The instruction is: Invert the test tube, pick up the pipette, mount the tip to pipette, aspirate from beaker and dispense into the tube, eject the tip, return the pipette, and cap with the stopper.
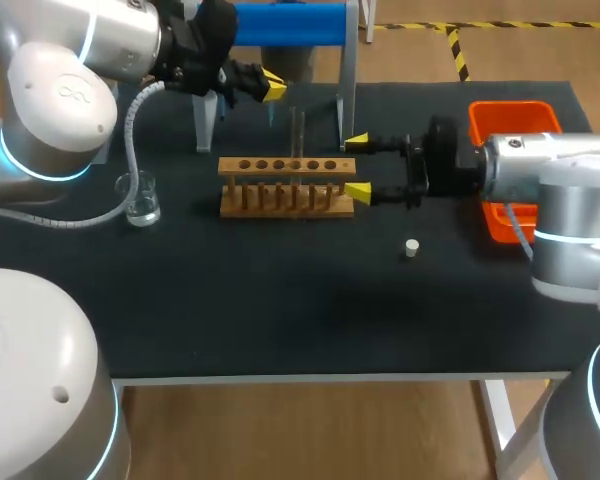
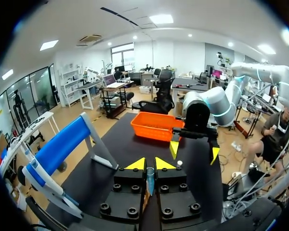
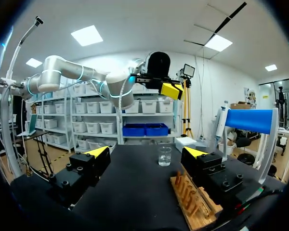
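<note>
Black table (image 1: 280, 320), lit from overhead. Left gripper (image 2: 150, 164) raised over the back of the table, fingers pressed close and pinching a slim pale-blue object from two sides, the object showing between the two yellow tips. Just beside it at the back edge, a stand (image 1: 285, 22) with a blue bar on grey legs. Ahead of it, across the table, right gripper (image 1: 358, 166) held low and level with its fingers spread wide. One yellow tip behind the right end of a wooden rack (image 1: 285, 185), the other at its front corner. Contact with the wood impossible to judge. Rack lying lengthwise near the middle of the table, with a row of round holes along its top. Small white stopper (image 1: 411, 248) alone on the tabletop, nearer the front edge and apart from the rack. Orange bin (image 1: 510, 125) at the table's right edge, towards the back. Clear beaker (image 1: 140, 200) standing well off to the left of the rack.
</note>
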Tool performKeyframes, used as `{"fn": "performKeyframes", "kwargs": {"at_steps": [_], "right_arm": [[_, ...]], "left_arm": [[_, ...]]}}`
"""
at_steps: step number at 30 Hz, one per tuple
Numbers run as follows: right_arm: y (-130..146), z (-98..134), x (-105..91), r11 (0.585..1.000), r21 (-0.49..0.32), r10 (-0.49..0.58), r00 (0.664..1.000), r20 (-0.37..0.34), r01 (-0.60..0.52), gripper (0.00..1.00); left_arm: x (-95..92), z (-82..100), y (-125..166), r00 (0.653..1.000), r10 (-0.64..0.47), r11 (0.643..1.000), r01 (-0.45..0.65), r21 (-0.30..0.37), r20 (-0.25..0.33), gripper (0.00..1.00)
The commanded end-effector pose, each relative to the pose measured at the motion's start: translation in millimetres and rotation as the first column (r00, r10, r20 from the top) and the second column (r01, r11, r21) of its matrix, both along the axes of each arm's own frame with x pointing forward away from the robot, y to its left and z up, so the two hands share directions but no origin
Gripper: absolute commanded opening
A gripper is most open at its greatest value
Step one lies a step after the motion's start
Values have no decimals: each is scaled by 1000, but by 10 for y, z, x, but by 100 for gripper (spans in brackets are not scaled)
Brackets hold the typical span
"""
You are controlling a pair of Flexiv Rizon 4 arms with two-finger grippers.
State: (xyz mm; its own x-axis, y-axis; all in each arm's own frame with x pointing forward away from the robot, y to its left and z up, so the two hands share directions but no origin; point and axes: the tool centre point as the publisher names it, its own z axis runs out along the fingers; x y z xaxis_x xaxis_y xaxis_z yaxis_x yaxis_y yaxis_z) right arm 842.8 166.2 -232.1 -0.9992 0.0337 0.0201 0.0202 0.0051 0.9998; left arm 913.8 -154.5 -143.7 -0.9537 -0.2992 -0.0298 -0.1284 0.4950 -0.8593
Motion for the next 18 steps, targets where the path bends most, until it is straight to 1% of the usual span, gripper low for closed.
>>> {"fn": "performKeyframes", "kwargs": {"at_steps": [1, 6, 7, 18], "right_arm": [[93, 5, 6, 1000, 4, -2, 1000, 14, 2, 100], [172, 24, -45, 1000, 10, 2, 1000, 18, -3, 100], [181, 26, -52, 1000, 11, 3, 1000, 19, -4, 100], [259, 101, -137, 999, 27, 21, 999, 31, -22, 100]], "left_arm": [[-88, 32, -57, 1000, 1, 1000, -1, -10, 11, 0], [-184, 69, -129, 1000, -19, 1000, 19, -18, -12, 0], [-203, 71, -146, 1000, -17, 1000, 16, -10, -25, 0], [-462, 90, -320, 997, -58, 998, 57, -29, -51, 0]]}}
